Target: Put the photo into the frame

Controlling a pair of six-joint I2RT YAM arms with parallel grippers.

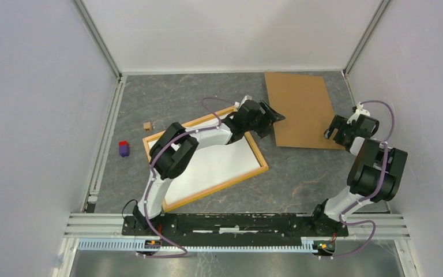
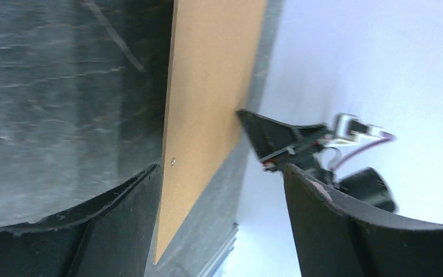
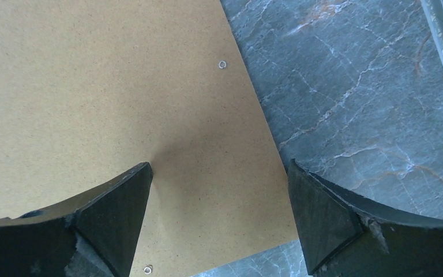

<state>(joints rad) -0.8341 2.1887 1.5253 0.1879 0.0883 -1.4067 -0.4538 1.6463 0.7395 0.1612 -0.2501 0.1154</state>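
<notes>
The frame (image 1: 216,189), light orange wood, lies left of the table's centre with a white surface (image 1: 219,161) filling it. I cannot tell what that surface is. The photo's printed face is out of view. My left arm reaches across the frame. My left gripper (image 1: 276,115) (image 2: 222,173) stands open at the left edge of the brown backing board (image 1: 303,109) (image 2: 207,86), whose near corner shows between the fingers. My right gripper (image 1: 333,130) (image 3: 219,167) hangs open over the board's (image 3: 92,86) near right corner, one fingertip (image 3: 141,173) close to its surface.
A small purple and red object (image 1: 124,149) and a small wooden cube (image 1: 147,125) lie left of the frame. White walls close in the grey marbled table (image 1: 300,179) on three sides. A metal rail (image 1: 107,144) runs along the left edge.
</notes>
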